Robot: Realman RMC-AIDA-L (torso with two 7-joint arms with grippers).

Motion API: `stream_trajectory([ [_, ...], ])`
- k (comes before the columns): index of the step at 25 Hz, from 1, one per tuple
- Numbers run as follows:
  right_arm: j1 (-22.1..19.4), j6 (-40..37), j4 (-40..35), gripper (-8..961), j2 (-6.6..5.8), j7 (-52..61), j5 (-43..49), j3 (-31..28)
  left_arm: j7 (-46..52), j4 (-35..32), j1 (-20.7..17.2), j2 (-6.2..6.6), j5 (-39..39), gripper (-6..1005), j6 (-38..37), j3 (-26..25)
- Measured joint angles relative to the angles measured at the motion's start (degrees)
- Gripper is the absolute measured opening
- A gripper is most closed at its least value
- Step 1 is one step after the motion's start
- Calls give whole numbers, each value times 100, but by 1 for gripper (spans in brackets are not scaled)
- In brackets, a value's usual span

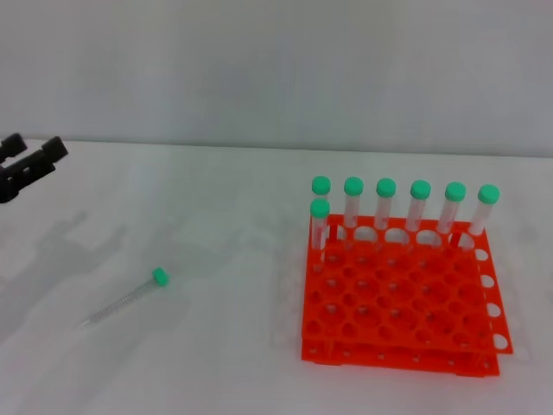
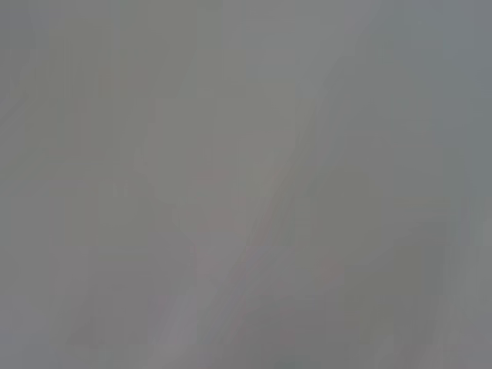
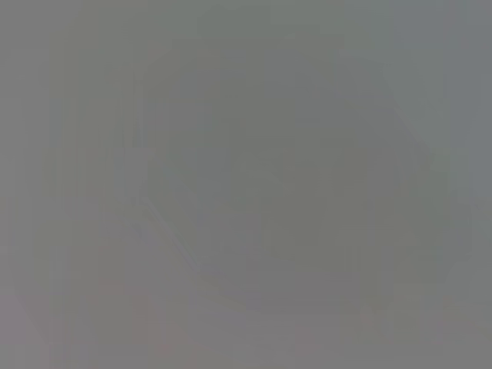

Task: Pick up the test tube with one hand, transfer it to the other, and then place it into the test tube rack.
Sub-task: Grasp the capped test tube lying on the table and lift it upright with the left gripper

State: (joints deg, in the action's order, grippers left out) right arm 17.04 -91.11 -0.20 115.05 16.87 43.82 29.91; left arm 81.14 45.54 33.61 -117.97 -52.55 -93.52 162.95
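Observation:
A clear test tube (image 1: 128, 298) with a green cap lies on its side on the white table, left of centre. The orange-red test tube rack (image 1: 397, 298) stands at the right, with several green-capped tubes (image 1: 386, 203) upright along its far row and one at its left edge. My left gripper (image 1: 34, 158) is black and hovers at the far left edge of the head view, well above and left of the lying tube, with its fingers apart and empty. The right gripper is out of view. Both wrist views show only plain grey.
The white table (image 1: 225, 363) ends at a pale wall behind. The left gripper's shadow falls on the table left of the lying tube.

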Motion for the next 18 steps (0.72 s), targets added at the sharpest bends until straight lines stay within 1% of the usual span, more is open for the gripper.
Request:
stream_trajectory([
  [4,41,50,-38,715,0,0,-2,-4,997,804,433,200,1116,867,-475,4],
  [5,47,59,-50,715,0,0,-3,-5,1198,994,565,270,1470,866,-646,6],
  [9,62,69,-60,715,0,0,-9,-9,1665,1633,1118,456,2813,859,-1120,10],
  [12,62,70,-60,714,0,0,-10,-12,1760,1954,1580,530,3981,853,-1181,12],
  [15,67,75,-60,714,0,0,-12,-12,1776,2033,2013,592,5146,848,-1169,18],
  [17,73,77,-56,713,0,0,-13,-13,1776,2069,2193,588,5602,844,-1153,18],
  [18,72,79,-49,713,3,0,-14,-12,1759,2100,2264,567,5787,843,-1148,18],
])
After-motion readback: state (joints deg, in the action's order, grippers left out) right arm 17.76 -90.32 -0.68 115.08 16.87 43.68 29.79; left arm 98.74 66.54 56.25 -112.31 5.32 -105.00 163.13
